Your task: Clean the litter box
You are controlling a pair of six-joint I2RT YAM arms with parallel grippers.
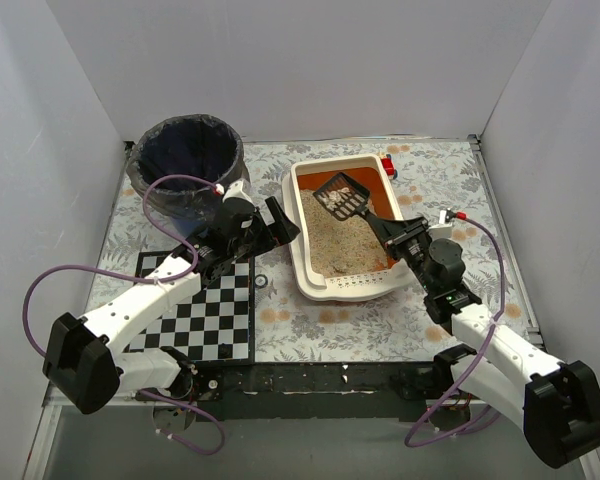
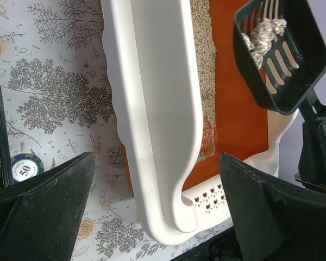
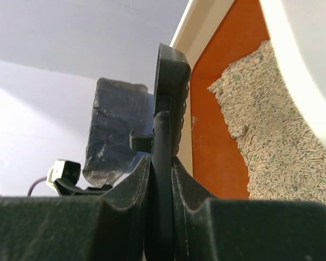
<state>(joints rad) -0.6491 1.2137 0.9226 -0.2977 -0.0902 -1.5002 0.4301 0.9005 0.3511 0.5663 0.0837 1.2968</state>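
The cream-white litter box (image 1: 298, 222) with an orange floor and beige litter (image 1: 335, 240) sits mid-table; its rim shows in the left wrist view (image 2: 157, 109) and the litter in the right wrist view (image 3: 271, 136). My right gripper (image 1: 388, 228) is shut on the handle of a black slotted scoop (image 1: 340, 196), held above the box's far end with clumps in it; the scoop also shows in the left wrist view (image 2: 280, 51) and edge-on in the right wrist view (image 3: 168, 109). My left gripper (image 1: 276, 222) is open and empty, just left of the box's rim.
A round blue bin with a dark bag (image 1: 185, 160) stands at the back left, also visible in the right wrist view (image 3: 117, 130). A checkerboard mat (image 1: 205, 310) lies front left. A small red object (image 1: 388, 166) sits just right of the box's back right corner. White walls enclose the table.
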